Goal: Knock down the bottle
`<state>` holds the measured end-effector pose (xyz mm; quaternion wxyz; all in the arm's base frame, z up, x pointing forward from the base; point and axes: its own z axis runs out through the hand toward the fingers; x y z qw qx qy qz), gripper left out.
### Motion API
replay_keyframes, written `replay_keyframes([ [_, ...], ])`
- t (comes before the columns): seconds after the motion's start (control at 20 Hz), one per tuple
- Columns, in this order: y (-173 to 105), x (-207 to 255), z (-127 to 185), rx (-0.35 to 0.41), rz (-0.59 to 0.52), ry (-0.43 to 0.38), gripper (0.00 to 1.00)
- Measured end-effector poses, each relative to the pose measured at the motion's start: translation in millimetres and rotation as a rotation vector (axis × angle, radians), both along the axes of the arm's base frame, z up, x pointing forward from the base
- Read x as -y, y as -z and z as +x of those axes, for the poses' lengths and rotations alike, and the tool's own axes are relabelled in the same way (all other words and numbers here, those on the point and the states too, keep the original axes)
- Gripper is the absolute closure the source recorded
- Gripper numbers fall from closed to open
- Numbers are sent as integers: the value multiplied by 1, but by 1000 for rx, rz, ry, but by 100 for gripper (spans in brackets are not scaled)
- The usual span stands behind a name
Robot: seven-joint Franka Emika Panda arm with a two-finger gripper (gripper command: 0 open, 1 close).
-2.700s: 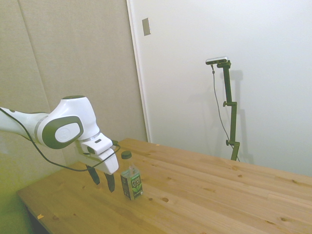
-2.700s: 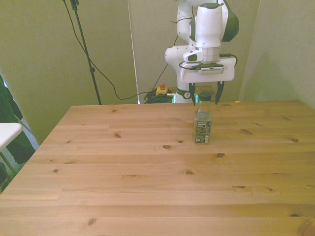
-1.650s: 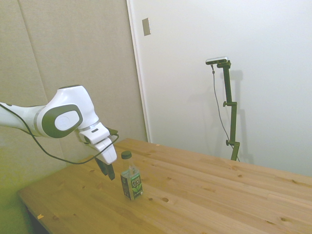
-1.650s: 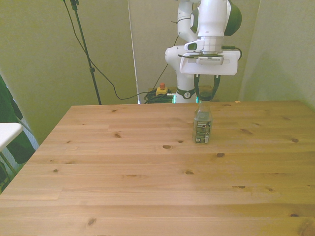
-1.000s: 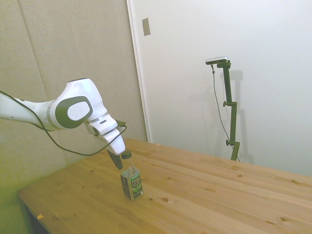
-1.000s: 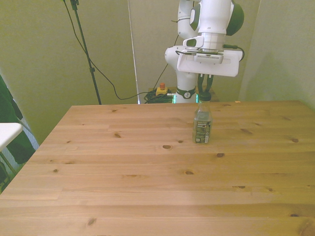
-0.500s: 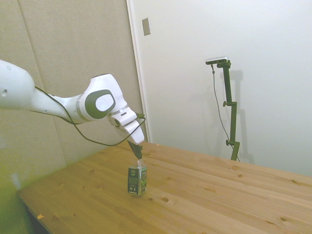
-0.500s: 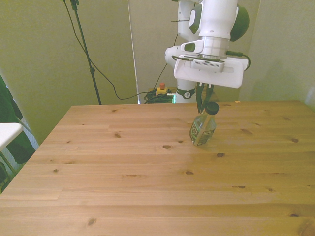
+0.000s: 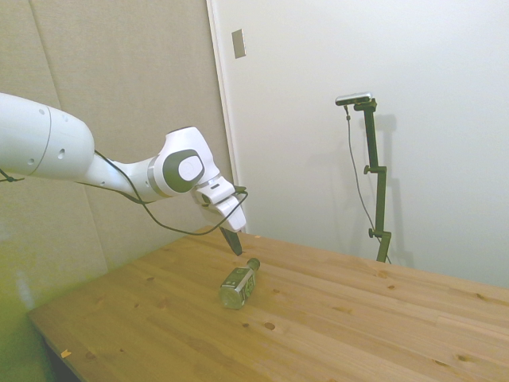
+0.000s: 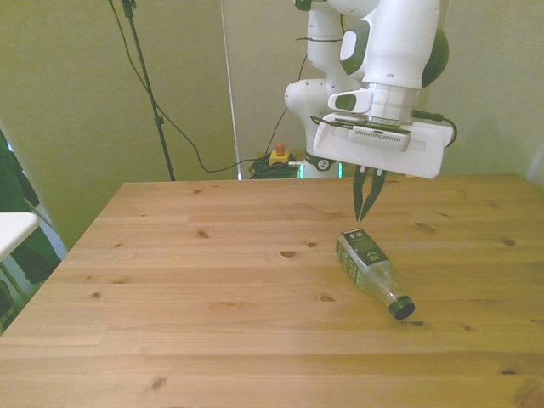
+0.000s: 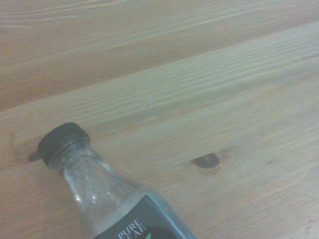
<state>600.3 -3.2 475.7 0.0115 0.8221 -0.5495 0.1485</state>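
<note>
Hovering: my gripper (image 10: 367,204) hangs in the air just above the bottle's base end, touching nothing, fingers pointing down at the table.
Fingers: from the front view I read them as pressed together into one narrow dark point with nothing between them; the side view (image 9: 232,241) shows the same slim dark tip.
Bottle: the bottle (image 10: 372,270) lies flat on its side on the table, base toward the gripper, dark cap (image 10: 401,308) pointing away from it toward the table's near edge.
Bottle, side view: it (image 9: 238,285) rests just below and beside the fingertips, cap end angled toward the wall side.
Bottle, wrist view: I see the cap, the clear neck and the top of the dark green label with white lettering (image 11: 107,204), all lying against the wood.
Table: the wooden table (image 10: 212,323) carries only the bottle near the gripper; a dark knot (image 11: 207,160) sits in the plank just beside the bottle's neck.
Arm: the white arm (image 9: 95,159) stretches out over the table behind the gripper, a black cable (image 9: 159,223) looping under the wrist.
</note>
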Motion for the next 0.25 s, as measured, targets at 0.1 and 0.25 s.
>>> replay_keyframes([
  [0.1, 0, 2, 5, 9, 0, 2, 100],
  [0.25, -2, 9, 19, 22, -2, 6, 100],
])
